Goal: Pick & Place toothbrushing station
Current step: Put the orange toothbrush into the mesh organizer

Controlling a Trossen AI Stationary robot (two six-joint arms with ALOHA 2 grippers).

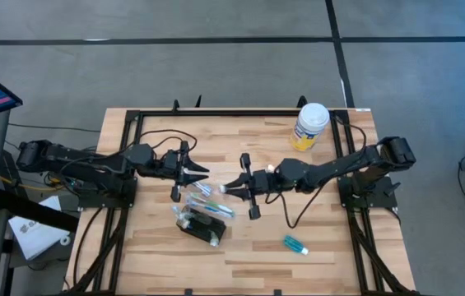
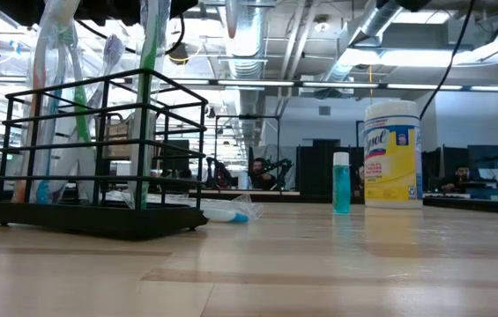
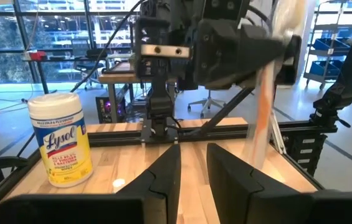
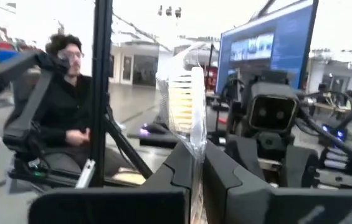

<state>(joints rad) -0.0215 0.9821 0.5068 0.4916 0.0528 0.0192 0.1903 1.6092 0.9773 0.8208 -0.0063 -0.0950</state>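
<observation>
The toothbrushing station (image 1: pixel 201 224), a black wire holder with several toothbrushes standing in it, rests on its base near the table's middle front; it also fills the left of the low view (image 2: pixel 99 216). My right gripper (image 1: pixel 230 188) hovers just beyond it, shut on a toothbrush in clear wrap (image 4: pixel 183 102). My left gripper (image 1: pixel 202 172) faces it from the left, its fingers (image 3: pixel 163 180) a little apart with nothing between them. Another wrapped toothbrush (image 2: pixel 224 210) lies flat on the table behind the station. My right gripper pinches the wrapped toothbrush between its two fingers, just below the bristle head (image 4: pixel 193 146), through the clear wrap. The fingers come level from the table's right and lie across the brush. The brush stands near upright, head above the fingers and orange handle (image 3: pixel 261 124) hanging below, lifted clear.
A white-lidded, yellow-labelled wipes canister (image 1: pixel 309 125) stands at the far right of the table. A small teal bottle (image 1: pixel 295 244) lies near the front right. A black frame (image 1: pixel 240 113) borders the table. A person (image 4: pixel 70 124) sits beyond the table.
</observation>
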